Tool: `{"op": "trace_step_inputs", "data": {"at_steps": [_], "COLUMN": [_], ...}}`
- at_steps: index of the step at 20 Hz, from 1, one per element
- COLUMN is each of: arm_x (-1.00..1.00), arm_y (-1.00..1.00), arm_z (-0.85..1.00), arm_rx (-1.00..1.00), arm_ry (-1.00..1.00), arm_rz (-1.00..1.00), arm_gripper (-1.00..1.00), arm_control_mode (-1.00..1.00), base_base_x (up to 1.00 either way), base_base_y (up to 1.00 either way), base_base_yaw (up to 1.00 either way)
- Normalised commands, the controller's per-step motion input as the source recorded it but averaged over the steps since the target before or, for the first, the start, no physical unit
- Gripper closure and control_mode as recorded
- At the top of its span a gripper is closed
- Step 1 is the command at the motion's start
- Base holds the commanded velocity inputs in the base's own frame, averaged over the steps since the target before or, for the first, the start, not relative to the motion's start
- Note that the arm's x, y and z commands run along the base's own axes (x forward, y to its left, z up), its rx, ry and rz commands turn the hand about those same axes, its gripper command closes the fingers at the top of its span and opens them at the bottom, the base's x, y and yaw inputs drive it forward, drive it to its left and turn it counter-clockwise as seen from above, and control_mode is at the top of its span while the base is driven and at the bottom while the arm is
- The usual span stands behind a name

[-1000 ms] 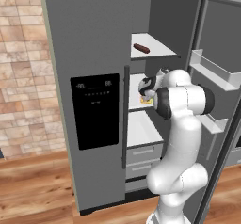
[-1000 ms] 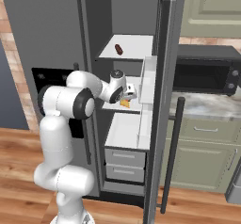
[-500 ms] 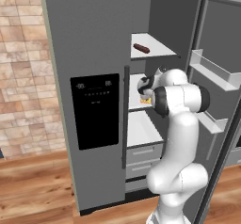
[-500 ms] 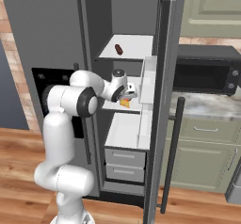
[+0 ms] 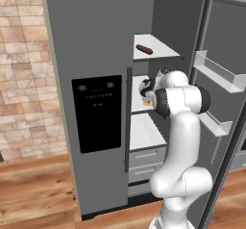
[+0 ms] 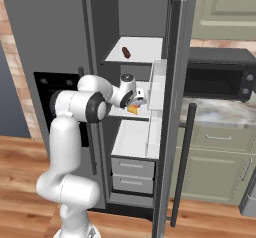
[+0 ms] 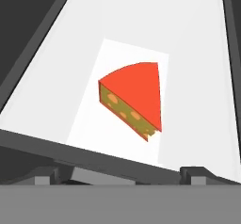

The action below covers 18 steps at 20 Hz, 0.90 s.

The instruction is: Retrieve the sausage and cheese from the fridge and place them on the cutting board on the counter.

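One cheese (image 7: 134,98) wedge lies on the fridge's (image 5: 91,45) white middle shelf, straight ahead of our gripper (image 7: 120,171) near the centre of the hand view. Our fingers stand wide apart and hold nothing. Its flat red face is up; the yellow, holed cut side runs from ten o'clock to four o'clock. We judge the grip must span that wedge. On the shelf above rests the sausage (image 5: 144,49), a smooth, dark reddish cylinder with rounded ends.
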Motion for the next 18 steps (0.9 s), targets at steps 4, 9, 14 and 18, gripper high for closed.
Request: {"op": "trace_step_inputs", "data": {"at_steps": [4,9,14,18], "arm_x": [0.18,0.12,0.12,0.23], "arm_y": [-0.01,0.0,0.0,0.0], "arm_z": [-0.14,-0.15,-0.12,-0.05], "arm_rx": [0.0,0.0,0.0,0.0], "arm_ry": [0.03,0.03,0.01,0.0], "arm_rz": [0.0,0.02,0.02,0.01], "arm_gripper": [-1.0,-1.0,-1.0,-1.0], "arm_control_mode": [-1.0,-1.0,-1.0,-1.0], "base_base_x": [0.0,0.0,0.0,0.0], "base_base_y": [0.0,0.0,0.0,0.0], "base_base_yaw": [0.0,0.0,0.0,0.0]}}
